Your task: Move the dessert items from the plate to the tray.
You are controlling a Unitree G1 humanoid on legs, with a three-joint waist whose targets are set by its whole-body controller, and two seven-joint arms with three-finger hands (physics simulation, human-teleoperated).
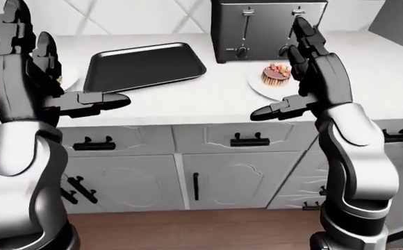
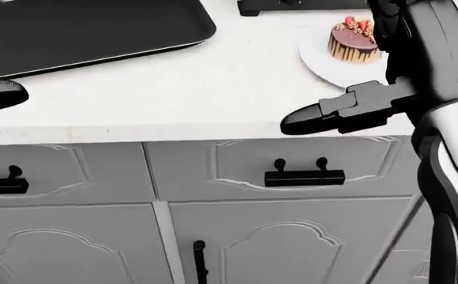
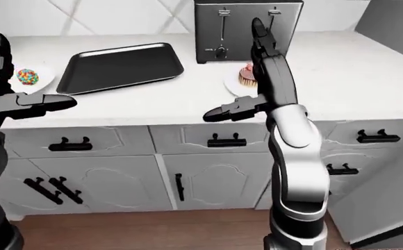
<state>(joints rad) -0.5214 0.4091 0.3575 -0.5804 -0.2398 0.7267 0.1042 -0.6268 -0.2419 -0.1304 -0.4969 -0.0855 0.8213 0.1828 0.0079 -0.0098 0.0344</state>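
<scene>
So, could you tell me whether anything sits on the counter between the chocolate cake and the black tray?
Nothing visible does. The chocolate cake sits on its white plate, and bare white counter runs from there left to the empty tray. The toaster stands above that path, not in it.

The raised right hand (image 1: 306, 67) covers the right part of the white plate (image 1: 257, 86) and the edge of the chocolate cake (image 2: 352, 41) behind it, the left hand (image 1: 27, 62) hides most of the sprinkled dessert (image 3: 25, 76), and the head view crops the tray (image 2: 95, 29).
</scene>
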